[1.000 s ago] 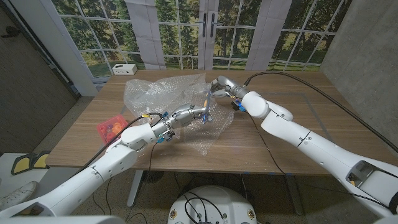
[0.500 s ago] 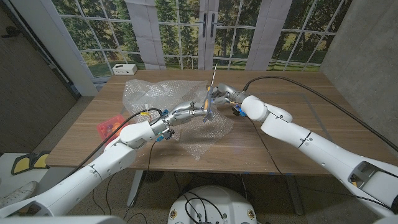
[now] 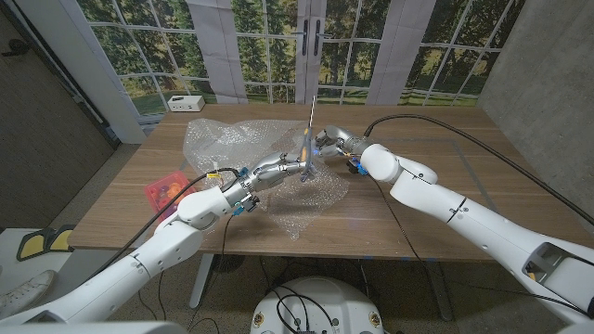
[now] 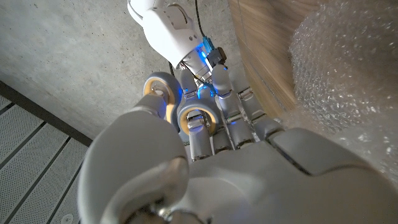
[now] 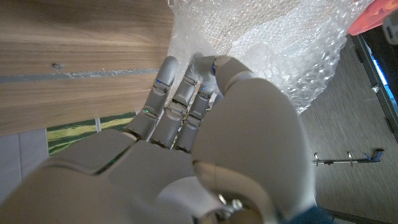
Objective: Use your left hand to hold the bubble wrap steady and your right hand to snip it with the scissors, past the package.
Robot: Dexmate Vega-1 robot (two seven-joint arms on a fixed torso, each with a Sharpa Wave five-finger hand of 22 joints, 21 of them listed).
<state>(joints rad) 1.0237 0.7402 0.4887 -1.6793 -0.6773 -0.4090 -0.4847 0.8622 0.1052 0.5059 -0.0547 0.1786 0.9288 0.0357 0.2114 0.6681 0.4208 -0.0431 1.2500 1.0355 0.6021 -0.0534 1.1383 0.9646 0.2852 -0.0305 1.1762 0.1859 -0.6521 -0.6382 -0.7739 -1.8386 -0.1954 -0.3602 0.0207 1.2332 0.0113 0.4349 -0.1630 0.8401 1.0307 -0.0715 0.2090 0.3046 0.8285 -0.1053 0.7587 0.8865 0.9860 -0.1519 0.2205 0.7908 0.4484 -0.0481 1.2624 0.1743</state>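
My left robot hand sits over the middle of the desk (image 3: 404, 218), fingers curled round the scissors (image 3: 309, 139). Head view: the blades stick up and away from me, tips above the far edge of the bubble wrap (image 3: 232, 139). In the right wrist view the right robot hand (image 5: 186, 118) shows from behind, fingers (image 5: 163, 93) bent toward the crinkled wrap (image 5: 273, 43); the scissors don't show there.

My left robot hand (image 3: 278, 170) reaches in from the near left and meets the right one at the raised fold of wrap. Head view: its fingers close on the scissor handles, just below the blades. From here I can't tell exactly how much of the sheet the right one pinches. The left wrist view looks along the back of the left robot hand (image 4: 211, 168); the right robot hand (image 4: 205, 118) is pressed close ahead of it, with a blue light on the wrist. Wrap (image 4: 342, 81) fills one side of that frame, over the desk edge (image 4: 261, 68).

Bubble wrap lies loosely across the desk's centre, one mound toward the far left, a flap trailing toward the near edge. The package inside I can't make out.

Farther out, head view: a red bag (image 3: 165, 189) near the desk's left edge, a white box (image 3: 185, 102) at the far left corner.
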